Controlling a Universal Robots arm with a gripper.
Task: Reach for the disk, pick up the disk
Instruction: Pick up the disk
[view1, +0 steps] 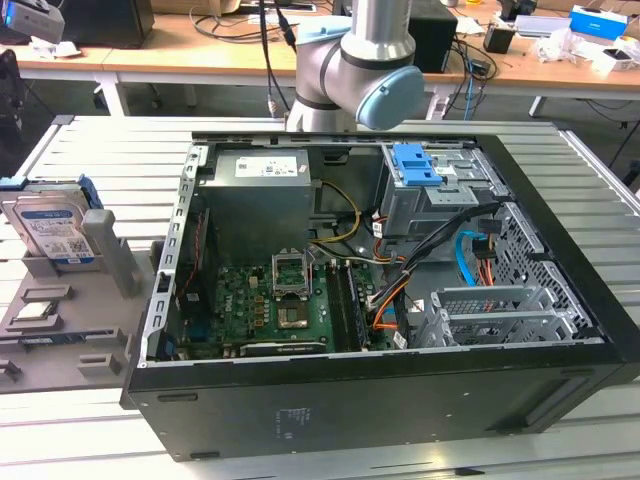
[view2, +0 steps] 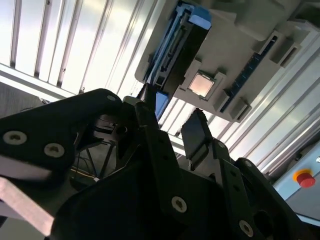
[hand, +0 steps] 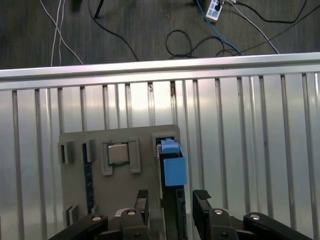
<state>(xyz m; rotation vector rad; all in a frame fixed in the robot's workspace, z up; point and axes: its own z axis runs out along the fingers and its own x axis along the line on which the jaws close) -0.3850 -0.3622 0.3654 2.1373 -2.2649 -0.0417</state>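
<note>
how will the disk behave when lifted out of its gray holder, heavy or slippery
Likely stiff and heavy for its size: the disk looks metal-cased. Its smooth faces may be slick against the fingers, though the blue bracket might add grip. Standing on edge in the gray holder, it could tip if nudged sideways.

Likely a robotics lab: opened computer case on a slatted metal bench, cluttered desks behind the arm, loose floor cables beyond the gripper.
</note>
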